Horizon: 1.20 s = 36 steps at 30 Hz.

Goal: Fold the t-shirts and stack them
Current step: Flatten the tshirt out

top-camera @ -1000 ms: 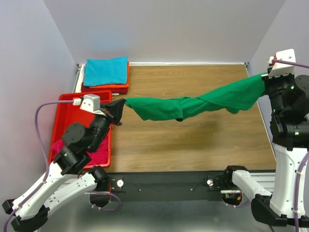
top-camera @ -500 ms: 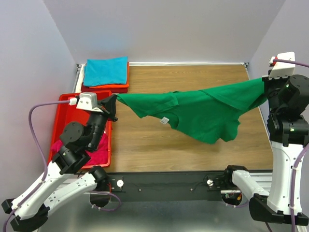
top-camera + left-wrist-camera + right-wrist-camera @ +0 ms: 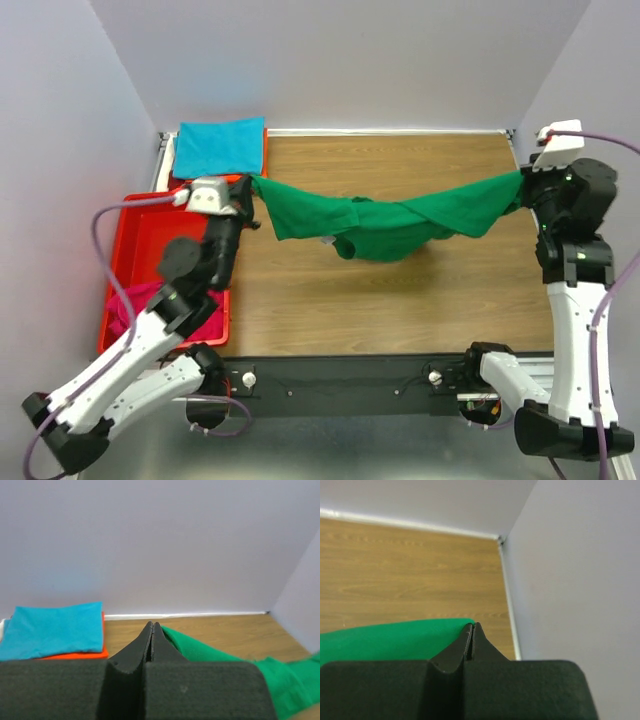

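The green t-shirt (image 3: 385, 222) hangs stretched in the air across the table, bunched and sagging in the middle. My left gripper (image 3: 248, 186) is shut on its left end, seen as green cloth beside the fingers in the left wrist view (image 3: 210, 652). My right gripper (image 3: 522, 183) is shut on its right end, which shows in the right wrist view (image 3: 390, 637). A folded teal t-shirt (image 3: 218, 146) lies on an orange one (image 3: 258, 172) and a dark red one at the back left. A magenta t-shirt (image 3: 150, 305) lies crumpled in the red tray (image 3: 135, 235).
The red plastic tray stands on the left side of the wooden table (image 3: 400, 300). The folded stack also shows in the left wrist view (image 3: 50, 630). Walls close in the table at the back, left and right (image 3: 580, 570).
The green t-shirt opened out and hung wide half a second ago; now it is bunched again. The left gripper moved toward the back, and the right gripper came down.
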{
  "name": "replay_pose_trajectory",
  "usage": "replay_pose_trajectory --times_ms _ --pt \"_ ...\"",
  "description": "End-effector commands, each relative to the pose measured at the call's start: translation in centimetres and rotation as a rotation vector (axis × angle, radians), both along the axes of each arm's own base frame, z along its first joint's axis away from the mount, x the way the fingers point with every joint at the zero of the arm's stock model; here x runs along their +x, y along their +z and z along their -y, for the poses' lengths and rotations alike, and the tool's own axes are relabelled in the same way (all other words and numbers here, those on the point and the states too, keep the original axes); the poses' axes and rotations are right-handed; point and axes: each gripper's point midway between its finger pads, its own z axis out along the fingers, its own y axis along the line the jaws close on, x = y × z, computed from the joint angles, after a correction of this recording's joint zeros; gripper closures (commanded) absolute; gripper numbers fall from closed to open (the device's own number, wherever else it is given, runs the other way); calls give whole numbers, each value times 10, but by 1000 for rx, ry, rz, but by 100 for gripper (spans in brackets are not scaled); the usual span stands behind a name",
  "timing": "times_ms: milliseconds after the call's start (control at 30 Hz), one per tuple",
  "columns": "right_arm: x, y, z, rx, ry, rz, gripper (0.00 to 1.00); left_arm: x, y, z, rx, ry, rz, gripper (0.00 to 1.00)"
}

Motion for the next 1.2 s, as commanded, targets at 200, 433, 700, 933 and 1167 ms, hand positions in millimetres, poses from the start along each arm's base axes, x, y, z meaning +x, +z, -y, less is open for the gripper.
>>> replay_pose_trajectory --times_ms 200,433,700,933,1167 --pt "74 -120 37 89 -203 -92 69 203 -122 81 29 -340 -484 88" --pt "68 -150 28 89 -144 -152 33 239 -140 63 158 -189 -532 30" --pt "-32 -214 -127 -25 1021 -419 13 148 -105 98 477 -510 -324 29" --pt "-45 -260 -122 -51 1079 -549 18 12 -205 200 916 -874 -211 31" --pt "-30 -294 -100 -7 966 -733 21 -27 -285 244 1164 -990 -226 30"
